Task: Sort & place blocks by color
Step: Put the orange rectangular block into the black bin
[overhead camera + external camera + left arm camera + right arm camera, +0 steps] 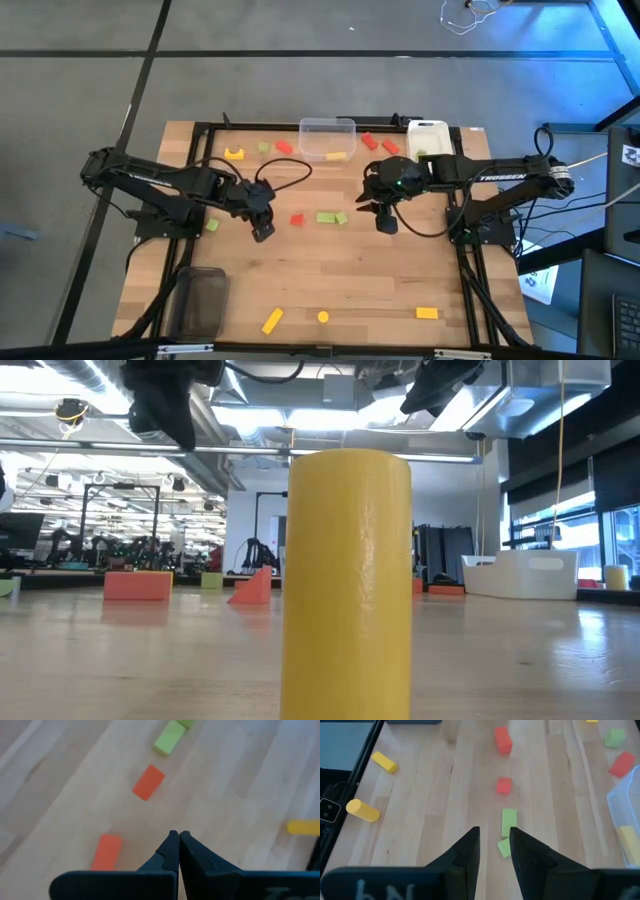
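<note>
Bare wooden table (400, 275) lies open across my near half, blocks (331, 217) scattered mostly mid-table and far. My left gripper (262, 232) hangs pressed together, empty; my right gripper (386, 224) hangs slightly spread, empty, near two green blocks. My low view shows the yellow cylinder (347, 582) at the near edge.

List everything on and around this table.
red blocks: five, red, far edge and middle
yellow blocks: five, yellow, near edge, far left, clear tub
green blocks: five, green, middle, left, far left, white tub
clear tub: one, clear, far edge
white tub: one, white, far right
dark bin: one, dark, near left corner
table: one, wooden
left gripper: one, dark, shut, left of centre
right gripper: one, dark, open, right of centre
</note>
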Motion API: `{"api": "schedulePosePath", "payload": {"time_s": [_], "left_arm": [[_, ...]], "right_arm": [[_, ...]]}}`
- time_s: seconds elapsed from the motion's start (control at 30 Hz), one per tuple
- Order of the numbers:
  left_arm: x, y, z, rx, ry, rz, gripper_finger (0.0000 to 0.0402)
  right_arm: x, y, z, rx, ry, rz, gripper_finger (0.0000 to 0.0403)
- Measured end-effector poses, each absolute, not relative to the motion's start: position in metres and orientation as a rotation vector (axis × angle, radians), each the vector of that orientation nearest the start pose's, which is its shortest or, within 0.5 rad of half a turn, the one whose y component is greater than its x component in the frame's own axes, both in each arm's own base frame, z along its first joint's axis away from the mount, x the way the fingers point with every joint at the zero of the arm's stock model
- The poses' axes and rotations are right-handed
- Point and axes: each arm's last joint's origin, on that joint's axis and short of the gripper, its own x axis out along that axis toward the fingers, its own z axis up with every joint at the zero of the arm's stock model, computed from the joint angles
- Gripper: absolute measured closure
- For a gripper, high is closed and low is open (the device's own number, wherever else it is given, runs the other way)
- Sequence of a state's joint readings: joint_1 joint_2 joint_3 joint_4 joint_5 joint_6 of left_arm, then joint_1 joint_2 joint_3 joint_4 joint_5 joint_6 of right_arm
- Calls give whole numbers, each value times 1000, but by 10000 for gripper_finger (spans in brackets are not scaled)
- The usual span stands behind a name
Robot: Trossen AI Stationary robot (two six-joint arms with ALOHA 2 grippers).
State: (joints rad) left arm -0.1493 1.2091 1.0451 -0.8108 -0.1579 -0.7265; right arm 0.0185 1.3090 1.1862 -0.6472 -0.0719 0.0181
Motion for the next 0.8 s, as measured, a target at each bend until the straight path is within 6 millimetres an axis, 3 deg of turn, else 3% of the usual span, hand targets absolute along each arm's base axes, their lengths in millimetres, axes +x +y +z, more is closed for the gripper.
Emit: {"api": "schedulePosePath", "payload": {"time_s": [0.57, 0.8], "left_arm": [[231, -20, 290, -539, 870, 454, 399], [231, -13, 290, -609, 854, 519, 327]], "right_arm": [[271, 7, 321, 38, 771, 79, 297], [271, 7, 321, 38, 771, 79, 297]]}}
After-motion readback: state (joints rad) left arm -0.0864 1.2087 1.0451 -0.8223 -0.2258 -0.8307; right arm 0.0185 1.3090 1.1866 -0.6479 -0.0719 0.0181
